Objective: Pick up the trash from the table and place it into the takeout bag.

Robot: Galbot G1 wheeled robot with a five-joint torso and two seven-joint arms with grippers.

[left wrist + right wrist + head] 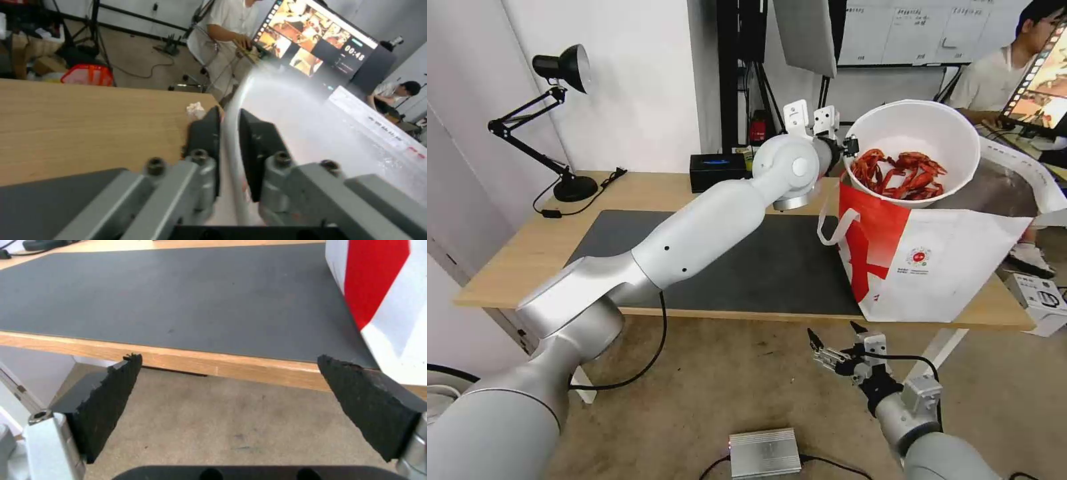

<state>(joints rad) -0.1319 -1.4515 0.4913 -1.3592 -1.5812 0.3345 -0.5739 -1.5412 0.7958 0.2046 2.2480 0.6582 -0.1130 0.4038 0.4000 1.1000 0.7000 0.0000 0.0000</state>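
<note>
Left hand (pixel 847 148) pinching rim of white bowl (pixel 920 130) of red shells, holding it up over open takeout bag (pixel 934 267) on the surface (pixel 514 260). Right hand (pixel 835 341) spread wide, low by near edge, holding nothing.

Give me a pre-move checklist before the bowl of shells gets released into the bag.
1. Left end effector clamped on the white bowl rim: ok.
2. Bowl held above the takeout bag mouth: ok.
3. Red shells inside the bowl, none spilled on the dark mat: ok.
4. Bag standing upright on the table: ok.
5. Right end effector open, parked below the table edge, clear of the bag: ok.
6. Room inside the bag for the bowl: cannot tell.
</note>
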